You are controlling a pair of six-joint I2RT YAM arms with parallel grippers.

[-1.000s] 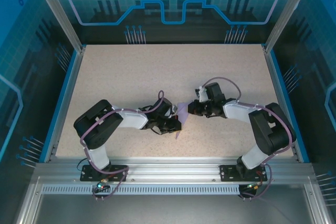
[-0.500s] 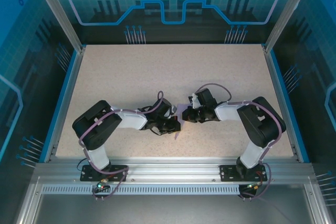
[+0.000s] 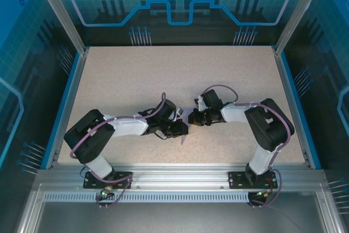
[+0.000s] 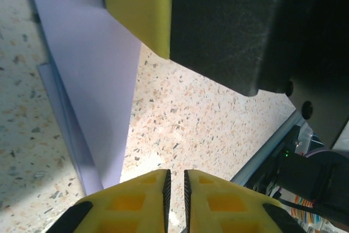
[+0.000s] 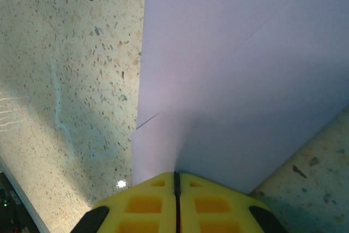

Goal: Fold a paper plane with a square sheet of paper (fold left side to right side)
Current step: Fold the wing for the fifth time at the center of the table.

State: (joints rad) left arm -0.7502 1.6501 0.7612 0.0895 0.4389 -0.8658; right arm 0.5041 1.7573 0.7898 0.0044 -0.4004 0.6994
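The lavender square sheet of paper lies partly folded on the table between my two grippers, with a narrow tip poking toward the near side. My right gripper is shut on one edge of the paper, and a raised flap with a crease runs up from its fingertips. Just left of it, my left gripper has its jaws a narrow slit apart, with bare tabletop between them. The paper lies to the left of those fingers. The right gripper's yellow finger hangs close above.
Speckled beige tabletop stretches around the paper, with blue side rails left and right. An aluminium rail carrying both arm bases runs along the near edge. The two wrists are nearly touching.
My right gripper has lowered its edge of the paper, close to the left gripper. The left jaws, shut before, have parted slightly, and the left gripper has risen.
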